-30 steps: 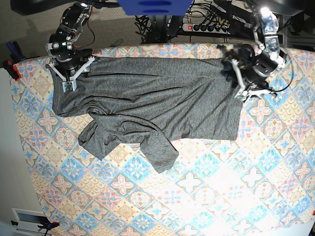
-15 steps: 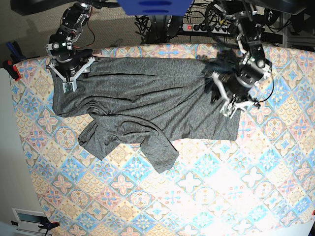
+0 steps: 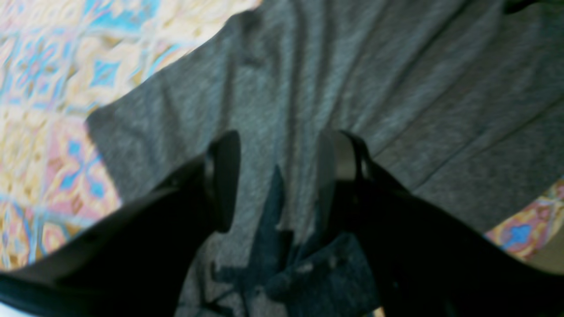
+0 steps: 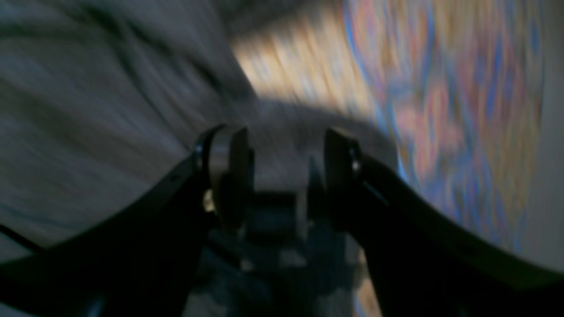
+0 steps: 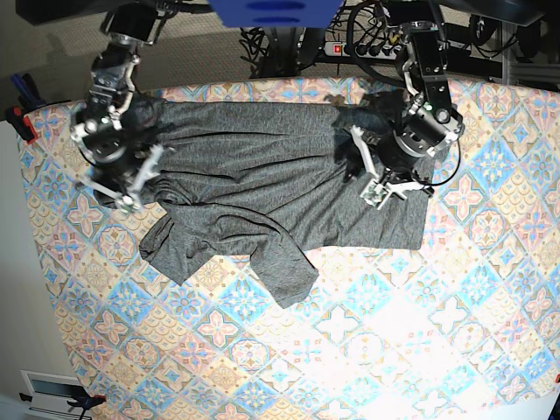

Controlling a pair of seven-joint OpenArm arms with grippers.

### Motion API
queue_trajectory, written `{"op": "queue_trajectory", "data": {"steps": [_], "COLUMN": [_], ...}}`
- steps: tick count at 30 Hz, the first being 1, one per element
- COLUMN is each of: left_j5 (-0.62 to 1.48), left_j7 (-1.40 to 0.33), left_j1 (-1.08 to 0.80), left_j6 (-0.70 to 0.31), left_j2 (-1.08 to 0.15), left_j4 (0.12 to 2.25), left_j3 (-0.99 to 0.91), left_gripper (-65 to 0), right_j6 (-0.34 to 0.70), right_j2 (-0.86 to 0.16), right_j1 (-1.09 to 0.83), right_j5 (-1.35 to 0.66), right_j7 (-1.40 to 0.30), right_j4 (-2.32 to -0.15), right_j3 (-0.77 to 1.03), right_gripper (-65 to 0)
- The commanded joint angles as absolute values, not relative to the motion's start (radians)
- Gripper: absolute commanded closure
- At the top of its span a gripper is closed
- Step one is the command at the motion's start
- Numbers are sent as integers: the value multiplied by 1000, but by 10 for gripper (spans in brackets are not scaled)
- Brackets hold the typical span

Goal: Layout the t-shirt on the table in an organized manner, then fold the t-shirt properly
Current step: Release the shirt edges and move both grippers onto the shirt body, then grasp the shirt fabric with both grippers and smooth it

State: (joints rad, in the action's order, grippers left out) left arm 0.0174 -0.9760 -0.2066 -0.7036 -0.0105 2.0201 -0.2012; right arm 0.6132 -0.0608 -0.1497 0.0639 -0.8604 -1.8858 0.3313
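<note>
t-shirt (image 5: 262,188): crumpled on surface (image 5: 420,332), under both jaws | left gripper (image 3: 277,176): jaws apart, empty | right gripper (image 4: 286,171): jaws apart, empty | handling: soft, thin, light, likely bunches; pinch hem or sleeve edge

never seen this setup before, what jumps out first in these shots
A big dark-grey t-shirt sprawls across the far half of the table, its near-left part bunched and folded over. The table's pastel tile-patterned cloth is loud and fills the rest of the base view. Two black arms hang over the shirt: the left gripper above its right part, the right gripper at its left edge, each with fingers apart and nothing held.
</note>
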Motion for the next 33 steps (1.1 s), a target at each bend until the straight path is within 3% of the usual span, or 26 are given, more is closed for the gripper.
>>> {"op": "queue_trajectory", "data": {"steps": [1,8,17,33], "left_j5": [25,25,25,25], "left_j7": [-960,-993,-1072,-1076], "left_j1": [-213,-217,-177,-177], "left_j6": [-698,-698,-698,-698], "left_j2": [-13,-10,53,58], "left_j4": [2035,2035,2035,2035], "left_j3": [-205,-205,-209,-209], "left_gripper": [-279,-277,-276,-276], "right_j6": [610,610,610,616], "right_j2": [-81,-125,-120,-119], "right_j1": [-153,-153,-153,-153], "right_j5": [65,90,476,489], "right_j7": [-857,-751,-591,-555], "right_j4": [-1908,-1923,-1917,-1883], "right_j3": [315,134,35,38], "right_gripper": [-262,-262,-262,-262]}}
